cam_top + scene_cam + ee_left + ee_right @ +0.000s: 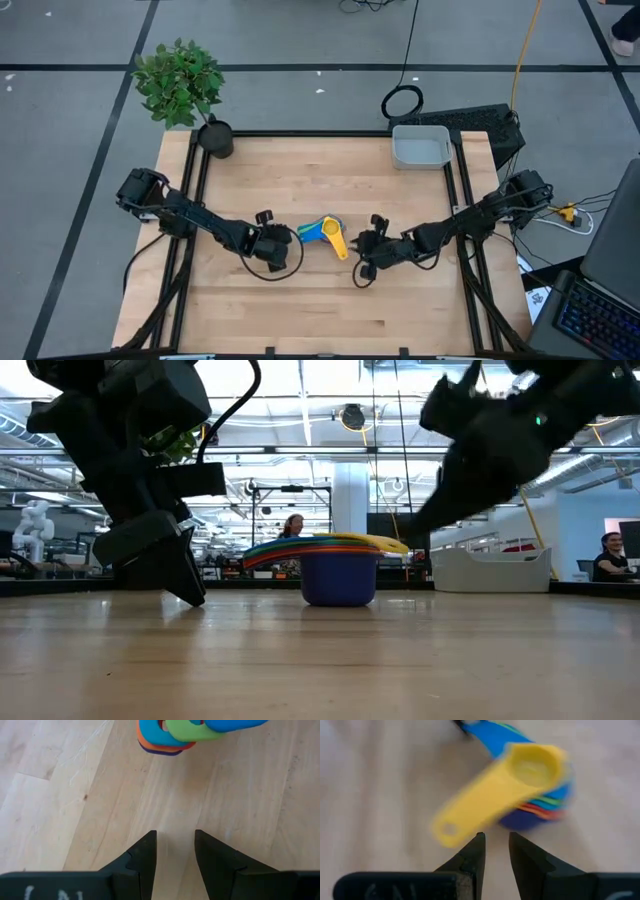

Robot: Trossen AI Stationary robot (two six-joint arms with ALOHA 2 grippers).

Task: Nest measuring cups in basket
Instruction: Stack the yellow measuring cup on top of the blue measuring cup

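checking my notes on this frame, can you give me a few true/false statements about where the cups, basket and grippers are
1. The measuring cups are nested in one stack on the table. True.
2. The stack sits inside the basket. False: the basket stands apart at the table's far edge, with no cups in it.
3. The yellow cup is the top one in the stack. True.
4. The left gripper holds a cup. False: its fingers have a gap and nothing between them.
5. The right gripper grips the yellow handle. False: its fingers stand just short of the handle, empty.
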